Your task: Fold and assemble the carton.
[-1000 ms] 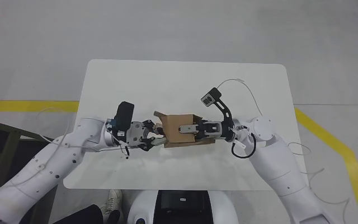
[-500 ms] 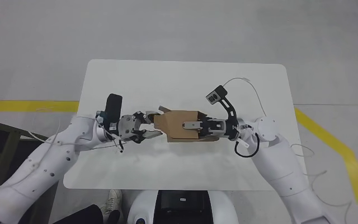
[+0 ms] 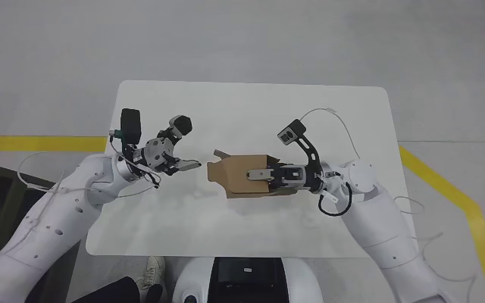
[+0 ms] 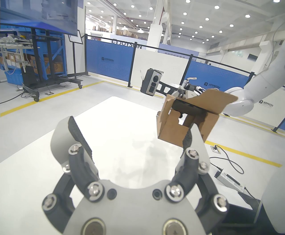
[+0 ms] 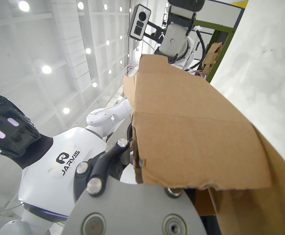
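Cardboard carton [image 3: 236,179] clamped in R jaws; L jaws spread wide, empty, well apart from it.

Bright ceiling lamps [image 4: 185,13]; faint shadows; edges bowed.

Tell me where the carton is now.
Top view: the carton is near the middle of the table, held by the right gripper, with the open left gripper apart on its other side.

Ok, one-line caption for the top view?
Right gripper holds the half-folded carton over the white table; left gripper, fingers open, stands apart.
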`<action>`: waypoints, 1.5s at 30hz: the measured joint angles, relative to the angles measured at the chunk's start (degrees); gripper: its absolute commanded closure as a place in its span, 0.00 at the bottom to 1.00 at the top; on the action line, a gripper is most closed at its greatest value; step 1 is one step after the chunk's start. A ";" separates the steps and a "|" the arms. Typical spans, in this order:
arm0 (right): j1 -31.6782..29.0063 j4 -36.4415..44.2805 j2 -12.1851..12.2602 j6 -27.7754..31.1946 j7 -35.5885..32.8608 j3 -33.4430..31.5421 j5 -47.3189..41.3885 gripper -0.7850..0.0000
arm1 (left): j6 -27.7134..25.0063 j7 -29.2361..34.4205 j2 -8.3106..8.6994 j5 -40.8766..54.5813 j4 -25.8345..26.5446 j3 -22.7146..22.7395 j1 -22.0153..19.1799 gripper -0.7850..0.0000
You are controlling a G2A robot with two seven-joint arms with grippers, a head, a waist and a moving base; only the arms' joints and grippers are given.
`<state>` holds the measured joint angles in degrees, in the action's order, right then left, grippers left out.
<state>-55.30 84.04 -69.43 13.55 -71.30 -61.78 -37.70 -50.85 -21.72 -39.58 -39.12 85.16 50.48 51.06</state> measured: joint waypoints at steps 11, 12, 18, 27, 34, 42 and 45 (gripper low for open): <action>2.09 -1.28 -0.96 -0.30 -1.00 4.02 -0.13 1.00 | 3.33 13.32 -3.25 11.88 -3.50 -2.73 -4.17 0.00; 2.20 -1.44 -1.01 -0.21 -0.88 4.15 -0.14 1.00 | 2.98 13.96 -3.50 12.21 -3.56 -2.91 -4.48 0.00; 2.55 -2.54 -1.11 0.43 0.19 3.88 -0.01 1.00 | -0.74 15.64 -4.49 11.66 -3.69 -2.75 -5.03 0.00; 1.92 -2.52 -0.88 0.72 0.90 2.41 -0.09 1.00 | -4.80 17.07 -4.40 9.33 -0.73 0.34 -2.22 0.00; 2.04 -1.77 -0.97 0.60 0.58 2.59 -0.32 1.00 | -5.35 20.17 -4.99 10.26 0.17 0.60 -1.52 0.00; 2.42 -1.91 -1.20 0.60 0.42 3.25 -0.48 1.00 | -6.27 22.76 -6.32 12.16 -0.44 -0.23 -2.61 0.00; 2.44 -2.03 -1.25 0.69 0.31 3.35 -0.52 1.00 | -6.54 23.19 -6.73 12.44 -0.79 -0.18 -2.81 0.00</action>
<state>-52.87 82.02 -70.68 14.24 -70.99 -58.43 -38.22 -57.38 1.47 -46.31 -26.68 84.37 50.30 48.25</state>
